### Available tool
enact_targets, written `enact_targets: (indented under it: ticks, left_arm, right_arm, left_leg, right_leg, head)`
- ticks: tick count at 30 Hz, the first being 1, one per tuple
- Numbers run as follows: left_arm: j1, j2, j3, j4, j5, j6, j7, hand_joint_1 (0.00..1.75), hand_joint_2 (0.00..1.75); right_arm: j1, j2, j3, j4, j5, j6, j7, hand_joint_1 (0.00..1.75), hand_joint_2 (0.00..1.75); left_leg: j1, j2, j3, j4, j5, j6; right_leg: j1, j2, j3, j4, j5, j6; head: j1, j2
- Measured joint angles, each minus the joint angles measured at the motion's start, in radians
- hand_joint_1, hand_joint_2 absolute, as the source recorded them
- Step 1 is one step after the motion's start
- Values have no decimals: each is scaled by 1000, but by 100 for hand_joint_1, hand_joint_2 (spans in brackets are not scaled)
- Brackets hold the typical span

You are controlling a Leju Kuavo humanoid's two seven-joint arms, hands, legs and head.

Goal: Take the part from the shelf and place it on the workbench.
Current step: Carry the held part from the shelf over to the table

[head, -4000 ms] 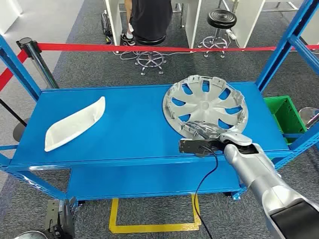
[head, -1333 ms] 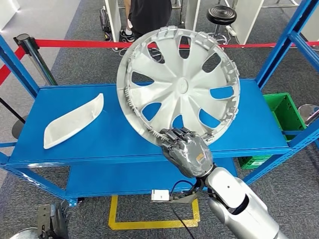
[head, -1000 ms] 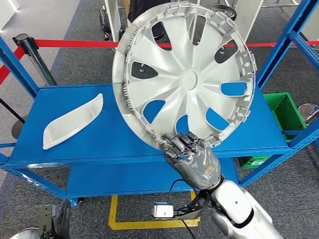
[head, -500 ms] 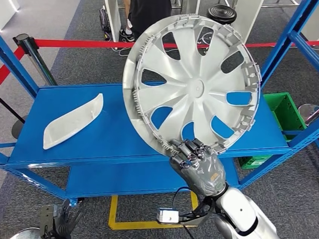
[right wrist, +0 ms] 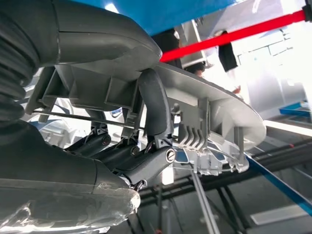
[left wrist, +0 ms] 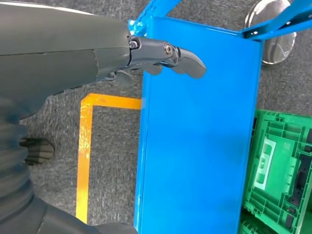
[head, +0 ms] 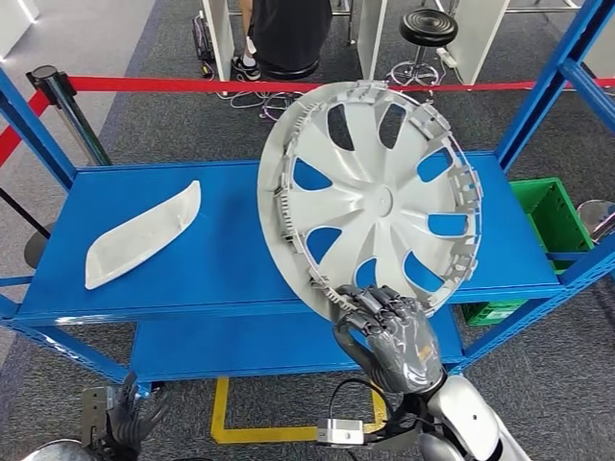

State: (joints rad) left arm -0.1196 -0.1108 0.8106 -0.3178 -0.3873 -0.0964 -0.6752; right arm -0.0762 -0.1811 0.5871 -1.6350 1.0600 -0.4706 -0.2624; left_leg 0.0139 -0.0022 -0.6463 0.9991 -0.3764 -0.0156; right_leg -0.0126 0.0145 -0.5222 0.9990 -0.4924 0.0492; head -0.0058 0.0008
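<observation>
My right hand (head: pixel 388 336) grips the near rim of the hubcap (head: pixel 374 197) and holds it up, tilted, above the right part of the blue shelf (head: pixel 225 240). My left hand (left wrist: pixel 162 53) holds nothing, with its fingers stretched out, low beside the shelf. A white curved part (head: pixel 141 237) lies on the left of the shelf, well apart from the hubcap.
</observation>
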Motion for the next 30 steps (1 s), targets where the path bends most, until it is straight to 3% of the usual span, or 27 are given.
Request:
enact_targets:
  ticks: [4, 6, 8, 10, 11, 12, 13, 15, 17, 18, 20, 21, 23, 25, 26, 28, 30]
  left_arm:
    - [2, 0, -37, -11, 22, 15, 0, 0, 175]
    - [3, -2, -53, -15, 31, 21, 0, 0, 175]
    - [5, -4, -68, -17, 39, 25, 0, 0, 175]
    - [6, -4, -81, -18, 45, 29, 0, 0, 175]
    - [8, -5, -87, -18, 45, 30, 0, 0, 175]
    - [10, -6, -91, -18, 46, 32, 0, 0, 175]
    - [11, -7, -96, -18, 46, 33, 0, 0, 175]
    - [14, -7, -108, -19, 49, 37, 0, 0, 175]
    - [17, -5, -118, -21, 57, 41, 0, 0, 175]
    - [19, -4, -121, -23, 60, 42, 0, 0, 175]
    - [23, -3, -127, -23, 62, 44, 0, 0, 175]
    - [24, -3, -130, -24, 62, 44, 0, 0, 175]
    - [26, -3, -135, -24, 63, 45, 0, 0, 175]
    - [27, -1, -140, -24, 67, 48, 0, 0, 175]
    - [27, 0, -142, -24, 69, 50, 0, 0, 175]
    - [26, 1, -148, -24, 73, 51, 0, 0, 175]
    - [25, 1, -154, -24, 75, 52, 0, 0, 175]
  right_arm:
    - [35, 13, -23, -2, -22, -6, -25, 175, 175]
    - [51, 16, -31, -10, -36, -8, -43, 175, 175]
    - [64, 17, -38, -19, -56, -10, -66, 175, 175]
    - [78, 17, -44, -25, -74, -11, -85, 175, 175]
    - [85, 17, -46, -28, -80, -11, -90, 175, 175]
    - [91, 17, -48, -30, -83, -11, -93, 175, 175]
    - [95, 17, -51, -33, -84, -11, -96, 175, 175]
    - [104, 18, -58, -41, -88, -11, -103, 175, 175]
    - [117, 19, -65, -50, -93, -11, -110, 175, 175]
    - [122, 19, -67, -53, -95, -11, -113, 175, 175]
    - [129, 21, -70, -61, -98, -12, -119, 175, 175]
    - [132, 22, -71, -64, -99, -12, -121, 175, 175]
    - [138, 23, -76, -73, -101, -14, -128, 175, 175]
    - [147, 25, -81, -82, -107, -19, -141, 175, 175]
    - [151, 26, -84, -87, -111, -22, -149, 175, 175]
    - [159, 27, -87, -97, -118, -25, -161, 175, 175]
    - [164, 28, -89, -105, -120, -25, -165, 175, 175]
  left_leg:
    - [-10, 0, 1, 0, -2, 12]
    - [-7, 2, 5, -10, 4, 22]
    - [-3, 3, 9, -18, 8, 28]
    - [-4, 4, 8, -19, 9, 29]
    - [-4, 4, 8, -19, 9, 28]
    - [-3, 4, 7, -18, 10, 27]
    - [-1, 4, 6, -18, 12, 24]
    - [3, 2, 2, -12, 16, 15]
    - [2, 0, -4, -6, 22, -1]
    - [2, -1, -8, -4, 28, -10]
    - [4, -1, -13, -6, 39, -26]
    - [6, 0, -19, -1, 31, -32]
    - [8, 0, -44, 61, -34, -38]
    - [7, 1, -83, 189, -127, -41]
    - [6, 1, -94, 243, -153, -40]
    - [4, 1, -72, 267, -148, -36]
    - [2, 0, 15, 171, -110, -26]
  right_leg:
    - [-10, 2, 2, -4, 1, 13]
    - [-12, -1, -2, 7, -13, 19]
    - [-11, -5, -37, 88, -68, 20]
    - [-10, -6, -96, 223, -133, 21]
    - [-10, -6, -117, 271, -146, 22]
    - [-11, -6, -122, 283, -139, 24]
    - [-12, -7, -108, 257, -114, 26]
    - [-16, -9, -42, 129, -51, 32]
    - [-16, -5, 0, 43, -20, 25]
    - [-14, 0, 2, 34, -17, 16]
    - [-11, 5, -16, 42, -7, -5]
    - [-11, 5, -23, 44, 1, -15]
    - [-11, 4, -42, 42, 19, -34]
    - [-7, 3, -65, 43, 37, -43]
    - [-4, 3, -78, 43, 46, -44]
    - [0, 3, -103, 43, 65, -44]
    - [3, 4, -123, 44, 83, -39]
  head:
    - [0, 0]
    - [0, 0]
    - [3, 0]
    - [5, 0]
    - [5, 0]
    - [5, 0]
    - [5, 0]
    - [6, 0]
    - [7, 0]
    - [7, 0]
    - [6, 0]
    - [4, 0]
    - [1, 0]
    - [-2, 0]
    - [-2, 0]
    - [-2, 0]
    - [-2, 0]
